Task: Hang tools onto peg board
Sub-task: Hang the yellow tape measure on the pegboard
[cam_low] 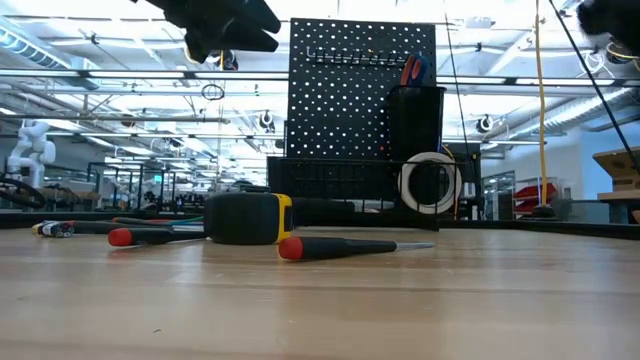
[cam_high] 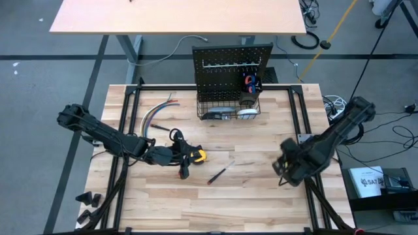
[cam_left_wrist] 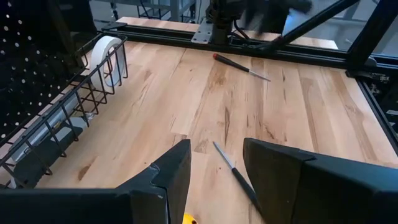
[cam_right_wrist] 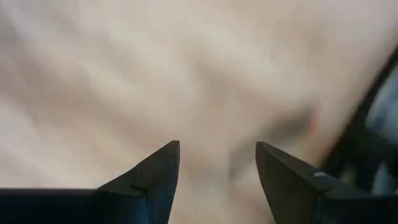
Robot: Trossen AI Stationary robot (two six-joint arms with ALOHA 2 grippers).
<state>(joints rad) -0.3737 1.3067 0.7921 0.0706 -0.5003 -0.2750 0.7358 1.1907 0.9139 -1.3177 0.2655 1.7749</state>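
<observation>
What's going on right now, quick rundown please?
Left claw open, empty, over the tape measure. Right claw open, empty, over a screwdriver. Screwdriver lies loose; peg board path unblocked.

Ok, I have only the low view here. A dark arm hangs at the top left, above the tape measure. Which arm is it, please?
Observer: The left arm. The left pincer hovers well above the yellow tape measure.
Operator: Does it hold anything?
Observer: No. The left wrist view shows its fingers apart, with only wood and a screwdriver on the table between them.
Operator: And the other one?
Observer: The right pincer is open and empty over the table on the right side, above a screwdriver.
</observation>
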